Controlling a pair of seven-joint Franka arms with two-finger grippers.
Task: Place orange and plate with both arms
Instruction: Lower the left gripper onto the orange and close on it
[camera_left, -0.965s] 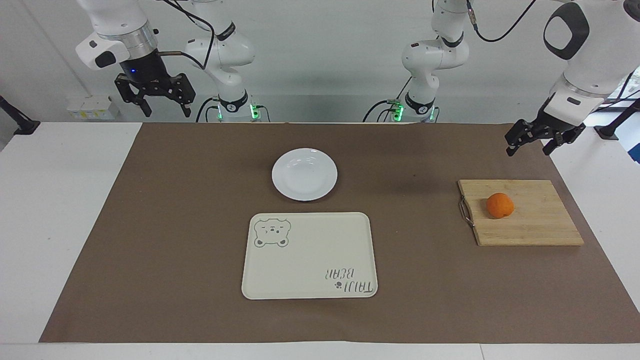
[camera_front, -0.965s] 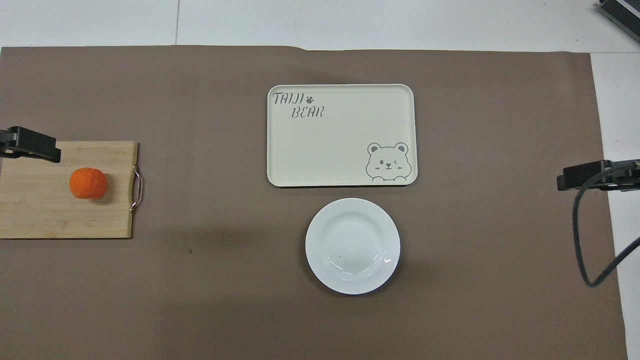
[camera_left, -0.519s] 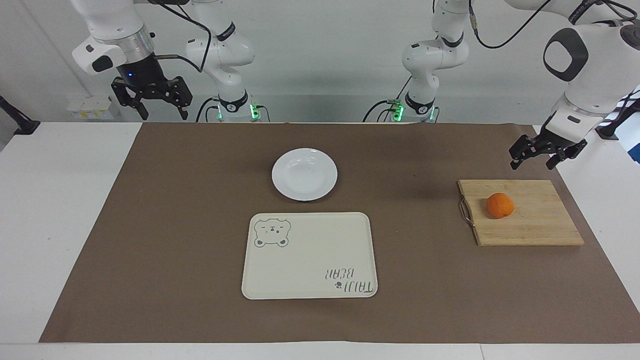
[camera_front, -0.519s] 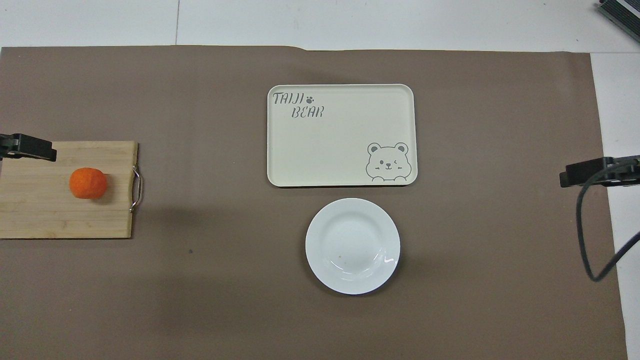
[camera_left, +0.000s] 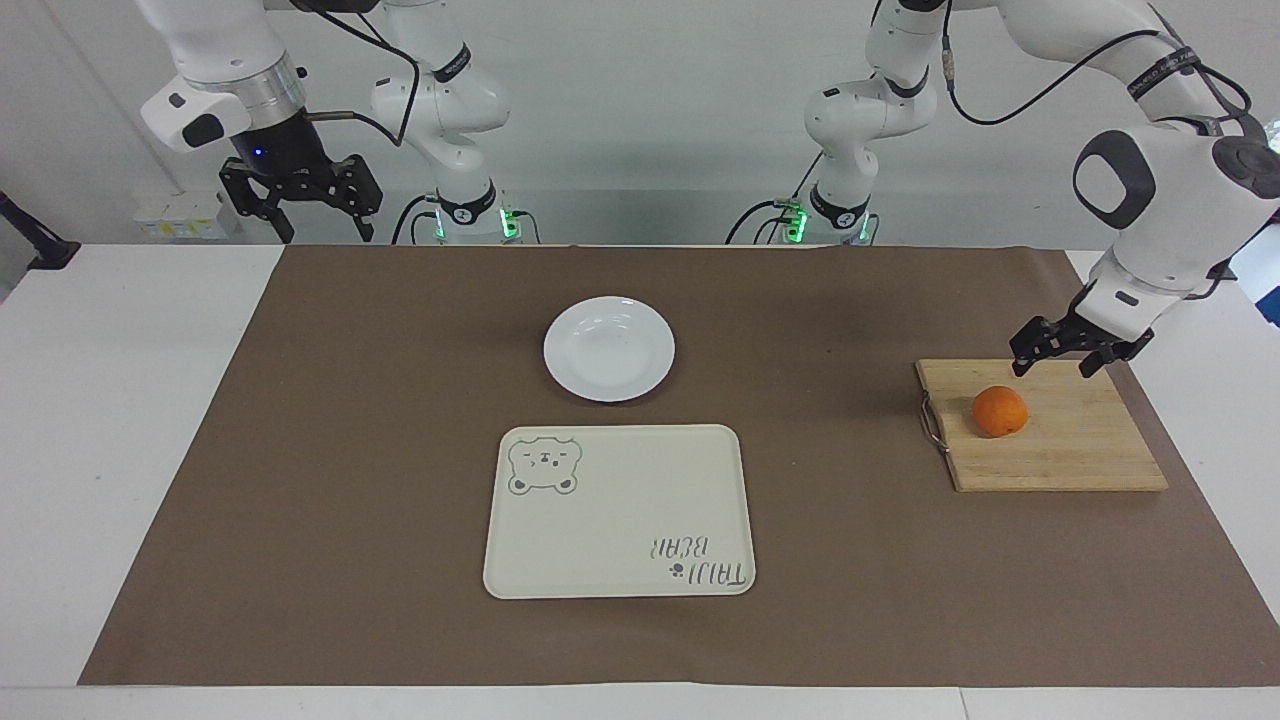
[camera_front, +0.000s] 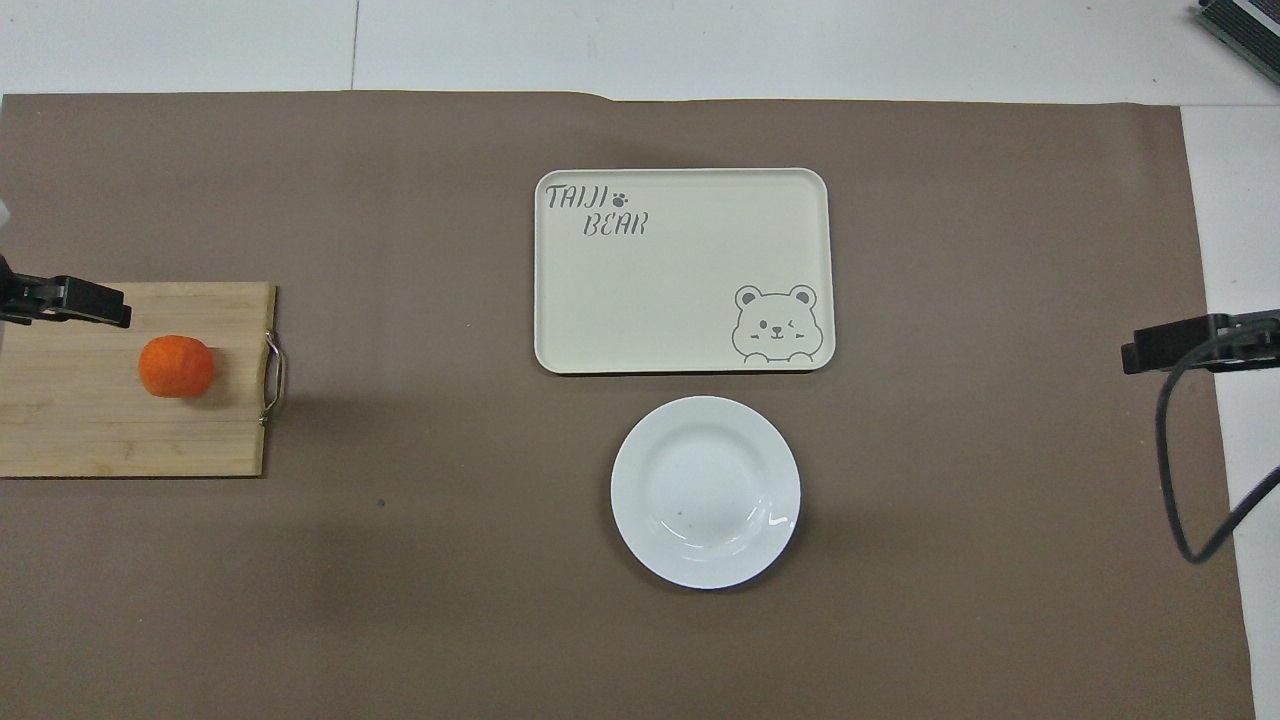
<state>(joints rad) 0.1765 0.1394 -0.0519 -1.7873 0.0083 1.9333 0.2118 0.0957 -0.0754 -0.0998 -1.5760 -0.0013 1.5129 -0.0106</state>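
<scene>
Right claw (camera_left: 300, 205) hangs with its fingers apart, high over the right arm's end of the surface, about midway front to back, holding nothing. At mid-surface, on the brown mat (camera_left: 350, 480), the white plate (camera_left: 609, 349) lies bare, just beside the cream bear tray (camera_left: 620, 510) and nearer to the robots than it. Toward the left arm's end sits a wooden cutting board (camera_left: 1060, 450) with the orange (camera_left: 1000, 411) resting on it near the metal handle (camera_left: 931, 423). Left claw (camera_left: 1052, 356) hovers above the board's side away from the robots, fingers spread, close to the orange but apart from it.
</scene>
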